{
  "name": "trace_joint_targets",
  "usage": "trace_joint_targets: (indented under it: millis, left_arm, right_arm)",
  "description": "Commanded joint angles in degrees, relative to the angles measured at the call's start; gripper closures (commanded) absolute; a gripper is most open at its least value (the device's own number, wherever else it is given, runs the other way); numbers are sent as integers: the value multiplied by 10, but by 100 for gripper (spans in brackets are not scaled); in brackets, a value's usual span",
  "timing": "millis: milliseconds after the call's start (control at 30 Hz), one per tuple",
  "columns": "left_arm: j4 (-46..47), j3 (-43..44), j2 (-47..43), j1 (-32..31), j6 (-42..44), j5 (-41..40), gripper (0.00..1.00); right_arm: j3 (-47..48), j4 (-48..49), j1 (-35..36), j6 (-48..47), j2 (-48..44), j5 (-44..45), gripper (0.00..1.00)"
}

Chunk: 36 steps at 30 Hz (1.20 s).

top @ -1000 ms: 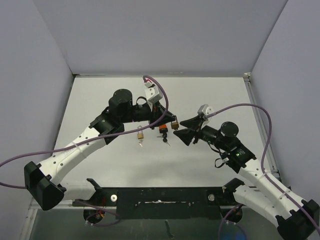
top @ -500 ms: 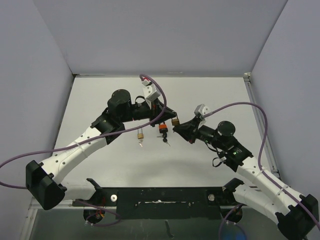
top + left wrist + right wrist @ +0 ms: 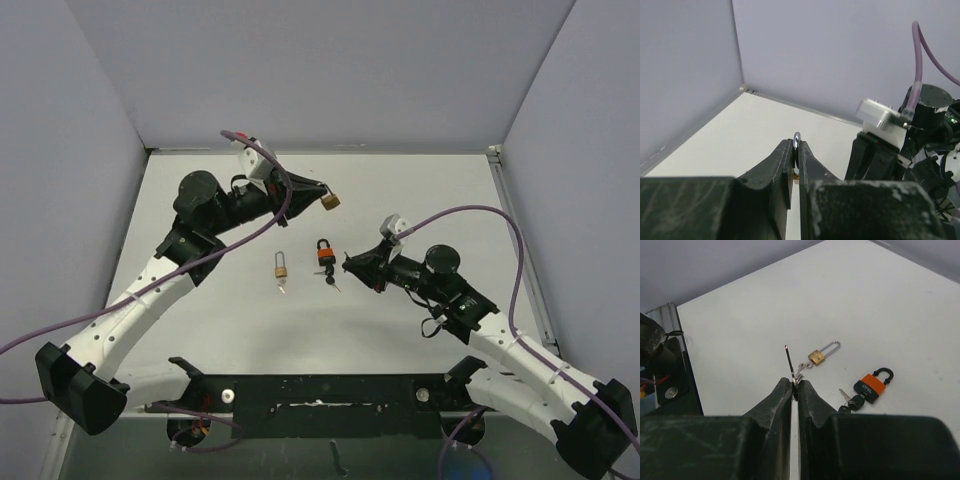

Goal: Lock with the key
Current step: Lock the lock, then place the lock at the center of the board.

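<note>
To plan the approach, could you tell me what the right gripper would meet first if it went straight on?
Likely nothing on the table, as it points almost level and would pass above the locks; the orange padlock lies off to one side, though depth is unclear.

You've got the small padlock (image 3: 329,200) up off the table (image 3: 430,190), pinched by its shackle at the tip of the left gripper (image 3: 314,192), over the far middle. Nearer you, two locks lie on the surface: the long-shackle padlock (image 3: 281,265) on the left, the broad padlock (image 3: 325,254) just right of it, with a key bunch (image 3: 331,281) at its near end. Your right gripper (image 3: 348,262) sits just right of the broad padlock, with a key (image 3: 789,360) clamped between its jaws and poking out ahead.
</note>
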Motion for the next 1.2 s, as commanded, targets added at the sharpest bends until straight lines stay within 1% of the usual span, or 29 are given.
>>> trace_joint_targets:
  millis: [0,100,167,267,333,367,467,533,567,667,733,800,900,1000,1167]
  left_arm:
    - [59,48,-18,17,-9,-14,100]
    - [13,61,0,18,1,-13,100]
    - [-9,55,21,18,-2,-11,100]
    - [-16,25,60,18,-16,-16,100]
    - [-13,10,95,18,-29,-26,100]
    - [-6,5,115,18,-36,-25,100]
    - [8,9,188,14,-47,-20,100]
    - [5,25,234,7,-47,-17,100]
    - [-2,36,259,3,-42,-17,100]
    - [-8,63,322,-9,-41,-20,100]
    - [10,75,361,-12,-53,-13,100]
    - [38,84,396,-13,-69,0,100]
    - [60,111,446,-13,-84,12,100]
    - [75,143,487,-13,-94,32,100]
    - [133,176,542,-14,-127,68,100]
  right_arm:
    - [-1,-5,6,-10,6,21,100]
    - [5,-26,6,-16,-6,66,100]
    - [19,-55,7,-17,-12,143,100]
    - [52,-107,5,-5,-3,306,100]
    - [77,-139,3,0,11,393,100]
    - [90,-152,-1,1,20,418,100]
    - [114,-172,-21,6,48,453,100]
    - [122,-188,-51,27,62,457,100]
    - [123,-195,-82,42,68,450,100]
    - [116,-203,-163,80,83,388,100]
    - [108,-201,-211,97,95,339,100]
    - [100,-195,-240,106,113,307,100]
    - [89,-181,-259,110,136,275,100]
    - [87,-176,-261,108,165,267,100]
    - [84,-160,-262,105,215,247,100]
